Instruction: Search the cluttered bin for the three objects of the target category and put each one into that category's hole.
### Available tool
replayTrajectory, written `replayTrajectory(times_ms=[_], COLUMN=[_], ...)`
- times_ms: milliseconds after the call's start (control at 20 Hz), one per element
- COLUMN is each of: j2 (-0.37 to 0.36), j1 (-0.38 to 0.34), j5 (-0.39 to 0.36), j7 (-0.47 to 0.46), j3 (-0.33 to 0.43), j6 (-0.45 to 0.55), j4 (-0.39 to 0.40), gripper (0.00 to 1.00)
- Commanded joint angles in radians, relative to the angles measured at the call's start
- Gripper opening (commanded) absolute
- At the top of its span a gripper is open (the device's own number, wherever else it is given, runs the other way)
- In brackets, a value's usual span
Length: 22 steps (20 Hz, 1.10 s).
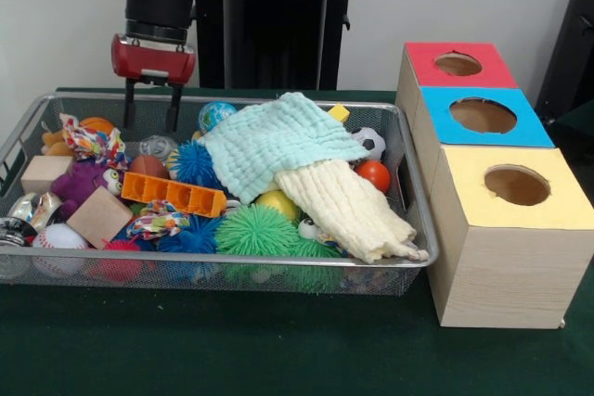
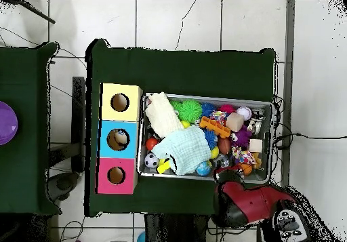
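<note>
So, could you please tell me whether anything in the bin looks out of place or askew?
Yes: two cloths, a mint cloth and a cream cloth, lie draped over the toys in the bin, hiding some. The cream one's end hangs over the front rim, nearest the yellow-topped box.

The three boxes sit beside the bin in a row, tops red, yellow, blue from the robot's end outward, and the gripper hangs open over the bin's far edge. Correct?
Not quite. The front view shows the order as red, blue, then yellow, so the blue-topped box is in the middle. The rest holds: the boxes line up beside the bin, and the gripper hangs open over its far edge.
</note>
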Motion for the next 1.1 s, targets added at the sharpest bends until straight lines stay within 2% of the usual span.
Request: replayTrajectory(times_ms=[50,650,1100], j2=[0.014,0.065,0.052], j1=[0.016,0.021,-0.008], j5=[0.008,0.008,-0.001], j7=[0.086,0.086,0.081], j3=[0.100,0.084,0.134], j6=[0.099,0.057,0.095], j4=[0.016,-0.032,-0.045], gripper=[1.00,1.00,1.00])
